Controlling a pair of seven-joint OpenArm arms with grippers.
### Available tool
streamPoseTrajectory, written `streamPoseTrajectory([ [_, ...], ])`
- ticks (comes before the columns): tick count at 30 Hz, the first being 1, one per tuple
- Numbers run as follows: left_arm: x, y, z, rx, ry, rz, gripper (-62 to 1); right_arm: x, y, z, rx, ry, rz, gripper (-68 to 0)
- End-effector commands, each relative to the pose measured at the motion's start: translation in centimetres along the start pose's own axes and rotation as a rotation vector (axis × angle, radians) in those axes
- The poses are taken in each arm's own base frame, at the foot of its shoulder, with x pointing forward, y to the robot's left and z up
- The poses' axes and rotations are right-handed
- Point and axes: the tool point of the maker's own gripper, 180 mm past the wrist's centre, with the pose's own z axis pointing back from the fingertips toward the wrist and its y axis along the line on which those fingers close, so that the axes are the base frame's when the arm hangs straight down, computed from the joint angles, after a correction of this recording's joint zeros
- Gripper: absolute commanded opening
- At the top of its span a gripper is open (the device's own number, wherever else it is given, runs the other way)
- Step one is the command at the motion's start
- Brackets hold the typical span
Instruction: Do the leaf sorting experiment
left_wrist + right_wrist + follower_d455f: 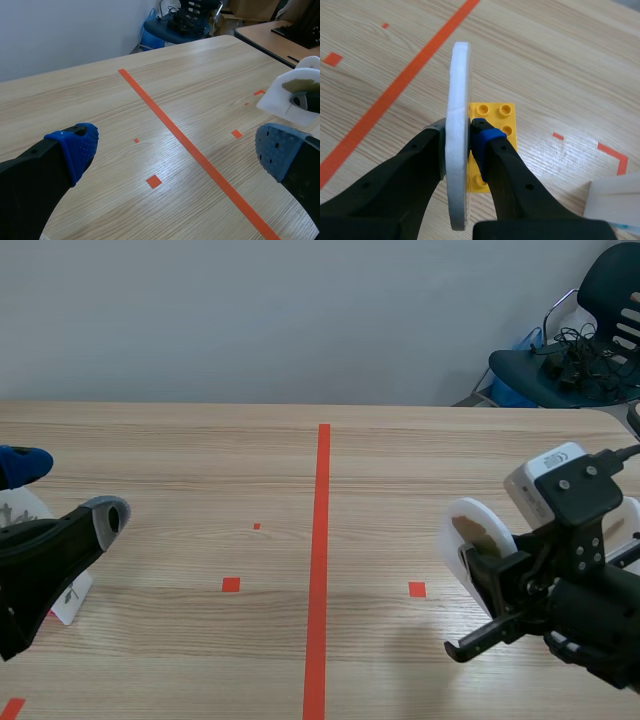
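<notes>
1. The left tool (62, 492) hangs low over the left end of the pale wooden counter (200, 440). Its blue-padded and grey-padded fingers are spread wide with nothing between them. I judge it is parked aside, ready to take or steady something.
2. Beneath that tool lies a small white card (72, 602) with a faint dark print, partly hidden by a finger. The print is too small to make out.
3. A long orange-red tape line (322, 540) runs down the counter's middle with small squares on either side. It probably marks off two sorting zones.
4. Well to the right of the line, the right tool (460, 131) is pinching a flat white round disc (457, 75) around its middle, a finger across its face. The disc stands upright and appears clear of the counter.
5. Gripping at the middle leaves only part of the disc's face free. A tan patch (482, 533) shows there and may be the leaf to sort, though I cannot tell.
6. A yellow studded plastic brick (495, 112) is held up off the counter at the right tool, just beside the disc. Whether they touch is unclear. It may be meant as a stand for the disc.
7. A white block (615, 200) sits near the brick, further right.
8. Beyond the counter's far right corner stands a dark blue chair (580, 350) carrying tangled cables.
</notes>
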Motion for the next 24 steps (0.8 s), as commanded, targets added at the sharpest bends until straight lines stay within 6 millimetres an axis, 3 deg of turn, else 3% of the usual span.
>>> streamPoseTrajectory([
  [1,1.2,-0.5,-0.2,-0.016,-0.039,-0.007,1.4,0.3,-0.9,-0.5,-0.021,-0.035,-0.011,-62.5],
  [9,1.2,-0.5,-0.2,-0.016,-0.039,-0.007,1.4,-3.7,-6.2,-1.3,-0.177,-0.001,-0.143,-62.5],
  [16,1.2,-0.5,-0.2,-0.016,-0.038,-0.006,1.4,-7.2,-8.6,-2.2,-0.236,0.040,-0.196,-62.5],
  [21,1.2,-0.5,-0.2,-0.016,-0.038,-0.006,1.4,-8.2,-9.9,-1.8,-0.275,0.048,-0.211,-62.0],
  [24,1.2,-0.5,-0.2,-0.016,-0.038,-0.006,1.4,-8.1,-10.4,-1.6,-0.290,0.043,-0.212,-50.9],
])
